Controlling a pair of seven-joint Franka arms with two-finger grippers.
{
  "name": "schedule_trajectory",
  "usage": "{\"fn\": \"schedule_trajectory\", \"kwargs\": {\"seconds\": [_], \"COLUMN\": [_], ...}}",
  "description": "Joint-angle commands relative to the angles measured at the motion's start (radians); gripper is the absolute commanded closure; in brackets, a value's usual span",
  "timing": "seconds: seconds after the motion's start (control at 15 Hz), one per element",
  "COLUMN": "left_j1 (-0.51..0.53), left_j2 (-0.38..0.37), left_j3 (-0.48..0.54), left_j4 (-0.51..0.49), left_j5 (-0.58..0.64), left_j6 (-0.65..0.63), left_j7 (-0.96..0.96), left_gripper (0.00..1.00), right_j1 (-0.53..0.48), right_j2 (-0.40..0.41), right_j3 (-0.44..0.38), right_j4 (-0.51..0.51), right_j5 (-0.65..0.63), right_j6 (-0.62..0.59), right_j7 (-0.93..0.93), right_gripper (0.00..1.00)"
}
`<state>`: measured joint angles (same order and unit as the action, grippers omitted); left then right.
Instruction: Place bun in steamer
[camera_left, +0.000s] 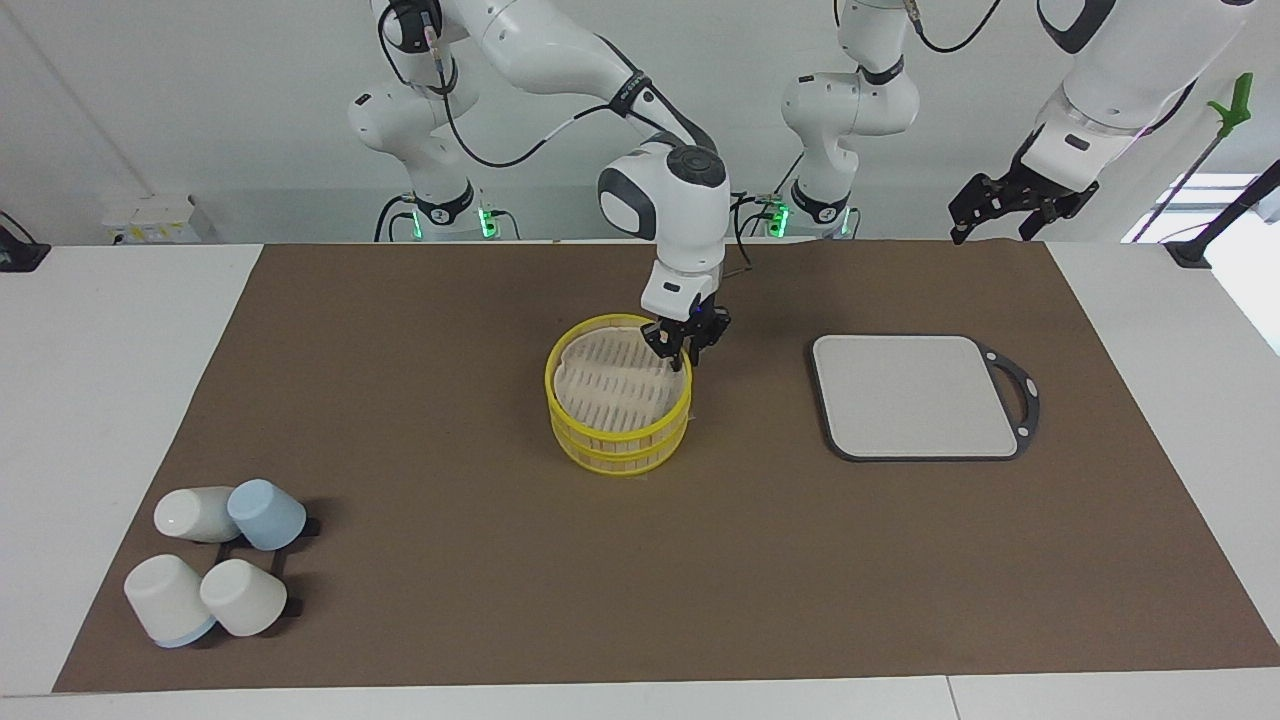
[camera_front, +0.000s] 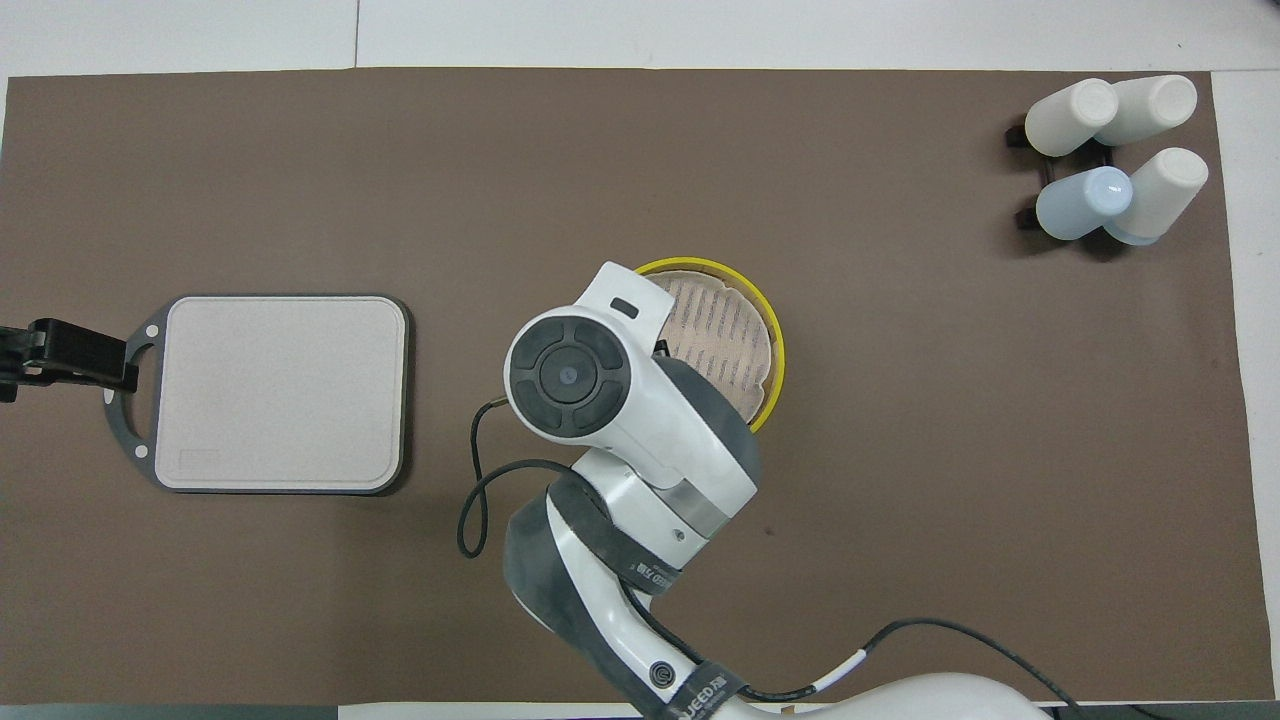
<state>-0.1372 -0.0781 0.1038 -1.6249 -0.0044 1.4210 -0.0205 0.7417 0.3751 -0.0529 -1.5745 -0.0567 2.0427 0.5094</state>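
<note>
The yellow-rimmed steamer (camera_left: 620, 432) stands mid-table, two stacked tiers with a pale slatted floor and white paper liner on top; its rim (camera_front: 778, 365) also shows from above. My right gripper (camera_left: 686, 352) hangs over the steamer's rim on the side nearer the robots, open, with nothing visible between its fingers. In the overhead view the right arm's wrist covers that gripper and part of the steamer. The bun is hidden from both views. My left gripper (camera_left: 1003, 216) waits raised over the left arm's end of the table, open and empty, and shows as (camera_front: 25, 358) beside the board's handle.
A grey board (camera_left: 915, 395) with a dark handled frame lies between the steamer and the left arm's end, shown from above as the board (camera_front: 280, 392). Several white and pale blue cups (camera_left: 215, 570) lie tipped on a black rack at the right arm's end, farther from the robots.
</note>
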Motion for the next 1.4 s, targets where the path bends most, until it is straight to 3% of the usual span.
{"fn": "schedule_trajectory", "kwargs": {"seconds": [0.0,0.27,0.6,1.0,1.33], "left_j1": [0.004,0.004,0.005,0.007,0.008], "left_j2": [-0.015,-0.015,-0.015,-0.015,-0.015], "left_j3": [-0.003,-0.004,-0.007,-0.004,-0.004], "left_j4": [-0.013,-0.012,-0.013,-0.015,-0.013], "left_j5": [-0.014,-0.014,-0.015,-0.028,-0.026], "left_j6": [0.018,0.019,0.021,0.039,0.039], "left_j7": [0.014,0.014,0.014,0.014,0.014], "left_gripper": [0.0,0.0,0.0,0.0,0.0], "right_j1": [-0.119,-0.283,-0.485,-0.573,-0.645], "right_j2": [-0.093,-0.202,-0.3,-0.366,-0.364], "right_j3": [0.008,0.004,0.004,0.004,0.002], "right_j4": [0.025,0.025,0.013,0.007,0.002], "right_j5": [0.008,0.011,0.012,0.037,0.057], "right_j6": [-0.128,-0.355,-0.507,-0.596,-0.563], "right_j7": [0.004,-0.067,-0.398,-0.46,-0.462], "right_gripper": [0.0,0.0,0.0,0.0,0.0]}}
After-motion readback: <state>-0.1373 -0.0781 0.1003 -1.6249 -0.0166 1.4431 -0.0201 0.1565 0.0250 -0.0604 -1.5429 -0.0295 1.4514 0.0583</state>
